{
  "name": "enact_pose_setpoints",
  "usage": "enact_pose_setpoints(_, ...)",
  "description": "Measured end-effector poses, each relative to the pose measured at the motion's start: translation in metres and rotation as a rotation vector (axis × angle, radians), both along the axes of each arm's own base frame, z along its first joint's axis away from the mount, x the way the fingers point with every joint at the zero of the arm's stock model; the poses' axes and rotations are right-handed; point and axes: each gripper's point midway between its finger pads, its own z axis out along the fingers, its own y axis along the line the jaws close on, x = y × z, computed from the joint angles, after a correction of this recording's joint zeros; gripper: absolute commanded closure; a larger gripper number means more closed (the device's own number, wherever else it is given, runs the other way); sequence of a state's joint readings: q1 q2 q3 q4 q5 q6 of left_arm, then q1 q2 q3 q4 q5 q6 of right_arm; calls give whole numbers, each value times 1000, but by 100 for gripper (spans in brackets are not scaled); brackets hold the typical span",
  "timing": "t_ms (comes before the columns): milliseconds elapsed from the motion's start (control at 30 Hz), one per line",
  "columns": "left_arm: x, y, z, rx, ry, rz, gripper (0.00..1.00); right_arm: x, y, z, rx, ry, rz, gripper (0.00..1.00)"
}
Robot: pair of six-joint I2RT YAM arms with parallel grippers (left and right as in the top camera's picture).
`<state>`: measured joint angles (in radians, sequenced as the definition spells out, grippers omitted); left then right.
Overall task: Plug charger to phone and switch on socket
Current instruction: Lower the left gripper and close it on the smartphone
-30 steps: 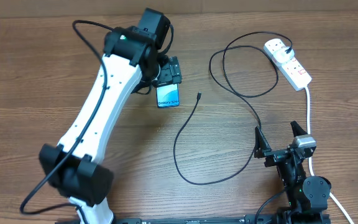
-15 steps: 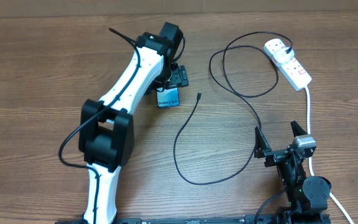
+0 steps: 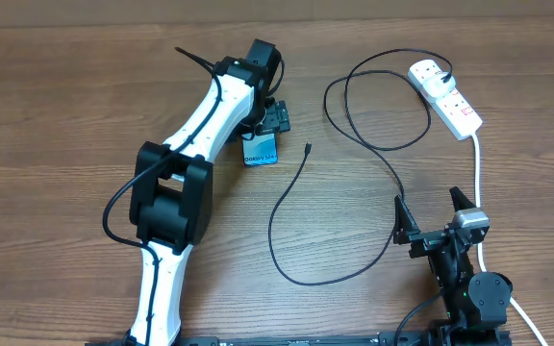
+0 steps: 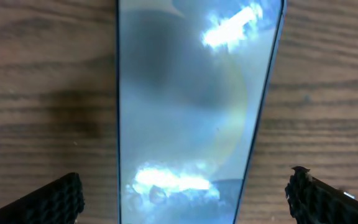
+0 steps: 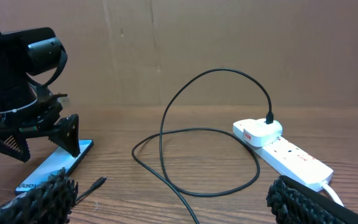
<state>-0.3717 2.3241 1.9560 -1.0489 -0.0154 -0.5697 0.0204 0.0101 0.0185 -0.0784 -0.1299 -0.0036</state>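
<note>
Lying flat: phone (image 4: 185,106) glossy, glare-streaked; left gripper (image 4: 184,190) spread wide astride it, empty.

Phone (image 3: 261,154) left of charger tip (image 3: 308,147), socket (image 3: 447,96) far right, behind right end effector (image 3: 427,199).

Overhead looks down; both wrist views share phone (image 4: 185,112).

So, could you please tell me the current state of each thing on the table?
Phone: flat on the table, screen reflecting glare, charger not plugged in.
Charger cable: loose end on the table, apart from the phone; other end in the power strip.
Power strip: switch position too small to tell.
Left end effector: open, straddling the phone.
Right end effector: open, empty.
</note>
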Motion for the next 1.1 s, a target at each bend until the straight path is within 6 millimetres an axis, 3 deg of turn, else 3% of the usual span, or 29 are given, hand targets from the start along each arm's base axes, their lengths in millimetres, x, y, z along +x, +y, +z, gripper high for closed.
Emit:
enact_pose_setpoints(400, 12, 2, 0, -25, -34, -7, 0, 0, 0, 0, 0, 0, 0, 0)
enact_pose_setpoints(833, 6, -2, -1, -1, -25, -23, 0, 0, 0, 0, 0, 0, 0, 0)
enact_pose_setpoints(1100, 0, 4, -23, 38, 26, -20, 0, 0, 0, 0, 0, 0, 0, 0)
